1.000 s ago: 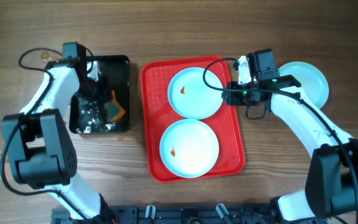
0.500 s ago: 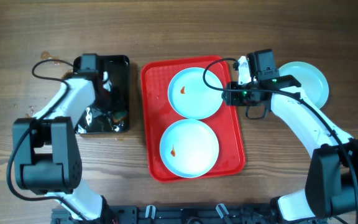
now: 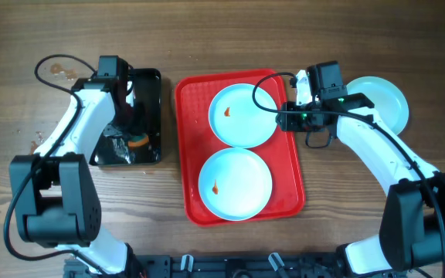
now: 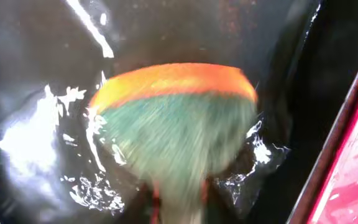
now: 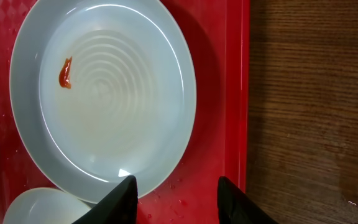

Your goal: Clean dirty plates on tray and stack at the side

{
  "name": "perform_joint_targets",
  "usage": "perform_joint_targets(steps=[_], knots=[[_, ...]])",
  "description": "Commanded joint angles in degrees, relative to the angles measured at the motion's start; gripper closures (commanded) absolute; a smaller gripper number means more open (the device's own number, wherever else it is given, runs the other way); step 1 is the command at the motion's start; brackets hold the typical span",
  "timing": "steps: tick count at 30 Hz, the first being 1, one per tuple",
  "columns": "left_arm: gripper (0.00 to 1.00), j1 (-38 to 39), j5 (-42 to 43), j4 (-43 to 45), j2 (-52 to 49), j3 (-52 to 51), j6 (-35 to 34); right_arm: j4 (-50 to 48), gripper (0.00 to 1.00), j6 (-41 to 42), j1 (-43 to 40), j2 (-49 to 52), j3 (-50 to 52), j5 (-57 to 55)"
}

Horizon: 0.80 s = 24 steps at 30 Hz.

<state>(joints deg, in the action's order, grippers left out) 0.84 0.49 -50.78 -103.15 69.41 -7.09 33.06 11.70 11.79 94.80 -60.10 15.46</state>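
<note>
The red tray [image 3: 188, 154] holds two pale blue plates. The upper plate [image 3: 242, 115] has an orange stain [image 3: 228, 111]. The lower plate [image 3: 236, 184] has one too [image 3: 216, 187]. A third plate [image 3: 381, 104] lies on the table at the right. My left gripper [image 3: 130, 127] is over the black tray [image 3: 147, 85], opening at a green and orange sponge [image 4: 173, 118], which is blurred. My right gripper [image 5: 179, 199] is open and empty, over the red tray's right side [image 5: 229, 124] beside the upper plate [image 5: 104, 93].
The black tray holds water that glints [image 4: 30, 137]. A wet ring marks the wood at the far left [image 3: 60, 71]. The red tray's rim [image 4: 347, 143] is close to the right of the sponge.
My left arm has swung about over the black tray, and the sponge has shifted a little with it. The right arm and all three plates have not moved.
</note>
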Motion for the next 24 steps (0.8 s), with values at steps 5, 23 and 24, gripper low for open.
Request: perform_joint_targets(steps=[5,23,24], knots=[[0.73,0.00,-1.22,2.45,1.03,0.35,0.35,0.20,0.58,0.48,0.09,-0.52,-0.63,1.18],[0.70,0.00,-0.59,12.33,-2.58,-9.22,-3.65,0.26,0.58,0.48,0.09,-0.52,-0.63,1.18],[0.64,0.00,-0.59,10.88,-2.47,-8.13,-3.65,0.28,0.58,0.50,0.09,-0.52,-0.63,1.18]])
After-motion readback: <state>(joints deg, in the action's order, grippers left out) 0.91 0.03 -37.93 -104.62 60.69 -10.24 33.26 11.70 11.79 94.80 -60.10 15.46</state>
